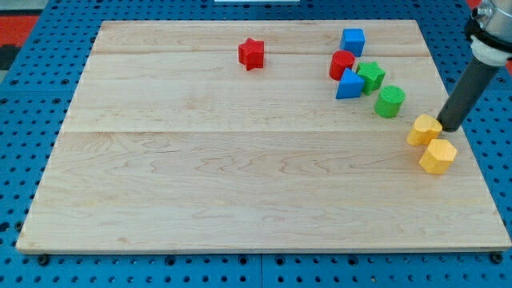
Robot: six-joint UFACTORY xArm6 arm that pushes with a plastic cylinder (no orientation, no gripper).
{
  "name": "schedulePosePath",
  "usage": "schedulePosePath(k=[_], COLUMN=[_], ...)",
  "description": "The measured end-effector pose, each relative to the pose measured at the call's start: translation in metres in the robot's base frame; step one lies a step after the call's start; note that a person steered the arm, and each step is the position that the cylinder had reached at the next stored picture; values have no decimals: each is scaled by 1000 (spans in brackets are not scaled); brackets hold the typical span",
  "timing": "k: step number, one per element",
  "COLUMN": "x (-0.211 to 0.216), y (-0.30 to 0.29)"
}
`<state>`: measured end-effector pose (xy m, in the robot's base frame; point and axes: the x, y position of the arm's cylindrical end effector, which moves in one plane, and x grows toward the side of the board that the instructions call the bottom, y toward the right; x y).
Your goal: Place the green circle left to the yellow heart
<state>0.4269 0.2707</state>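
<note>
The green circle (390, 102) stands on the wooden board (240, 160) at the view's right, just below and right of the green star (370, 76). The yellow heart (424, 129) lies lower right of the green circle, near the board's right edge. My tip (446, 128) is at the heart's right side, touching or almost touching it. The green circle is apart from my tip, up and to the left of it.
A yellow hexagon (438, 156) sits just below the heart. A red cylinder (342, 64), blue triangle (349, 84) and blue cube (352, 41) cluster left of and above the green star. A red star (251, 54) lies at the top centre.
</note>
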Motion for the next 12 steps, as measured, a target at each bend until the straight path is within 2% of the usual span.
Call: schedulePosePath(k=[1, 2, 3, 5, 6, 8, 10, 12], x=[-11, 4, 39, 51, 34, -41, -40, -33], y=[-6, -25, -33, -33, -33, -27, -80, -88])
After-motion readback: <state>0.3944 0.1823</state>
